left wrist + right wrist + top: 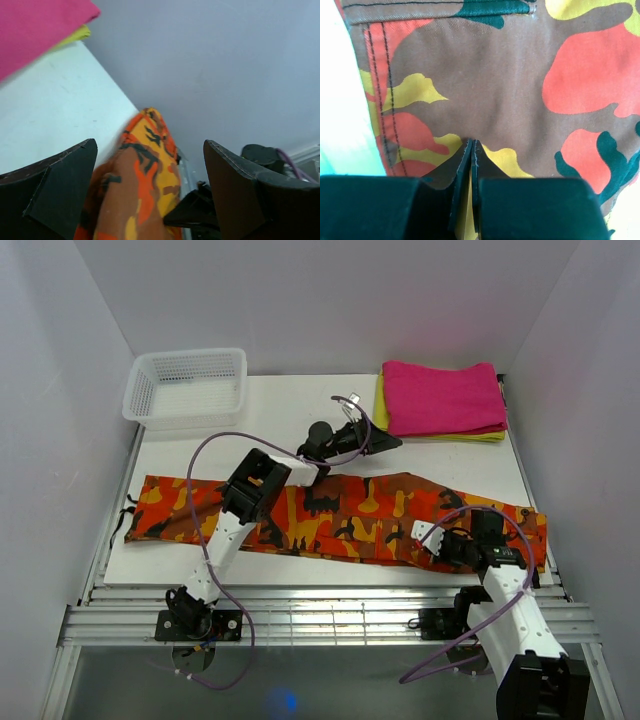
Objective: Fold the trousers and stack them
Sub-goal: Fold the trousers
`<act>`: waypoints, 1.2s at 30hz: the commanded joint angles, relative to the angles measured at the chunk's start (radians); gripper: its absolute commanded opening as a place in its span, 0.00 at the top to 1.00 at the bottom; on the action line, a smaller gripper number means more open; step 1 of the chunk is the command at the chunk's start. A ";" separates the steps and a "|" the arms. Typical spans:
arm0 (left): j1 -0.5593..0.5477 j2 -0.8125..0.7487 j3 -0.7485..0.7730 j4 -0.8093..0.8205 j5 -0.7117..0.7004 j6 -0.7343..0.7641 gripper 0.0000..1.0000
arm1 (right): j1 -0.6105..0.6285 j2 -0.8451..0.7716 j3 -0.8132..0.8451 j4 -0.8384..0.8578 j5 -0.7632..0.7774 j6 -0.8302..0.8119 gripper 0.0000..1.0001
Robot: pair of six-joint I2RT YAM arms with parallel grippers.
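Trousers (350,515) are laid flat across the surface (280,410), long axis running side to side in front of both arms. Over the far edge near the middle, the left fingers (60,185) are spread fully wide, with nothing held. At the right-hand end the right fingers (462,165) are closed tight against the cloth — whether a fold is pinched cannot be told.
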 commanded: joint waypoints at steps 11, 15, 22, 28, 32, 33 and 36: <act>0.502 -0.549 0.089 -1.401 0.087 1.052 0.02 | 0.022 0.435 0.573 -0.260 -0.146 0.267 0.41; 0.723 -0.592 0.220 -1.904 0.064 1.315 0.02 | 0.147 0.619 0.739 -0.366 -0.123 0.382 0.39; 1.047 -0.788 -0.001 -2.031 -0.248 1.547 0.12 | 0.286 0.885 0.860 -0.403 -0.034 0.470 0.45; 1.187 -0.842 -0.168 -2.017 -0.338 1.710 0.41 | 0.311 0.996 0.773 -0.353 0.094 0.453 0.47; 1.205 -0.772 -0.184 -2.040 -0.373 1.883 0.41 | 0.311 1.002 0.744 -0.345 0.131 0.437 0.47; 1.205 -0.753 -0.177 -2.048 -0.370 1.918 0.42 | 0.311 1.000 0.744 -0.353 0.131 0.433 0.47; 1.205 -0.681 -0.124 -2.121 -0.317 2.088 0.42 | 0.311 0.999 0.757 -0.380 0.130 0.425 0.47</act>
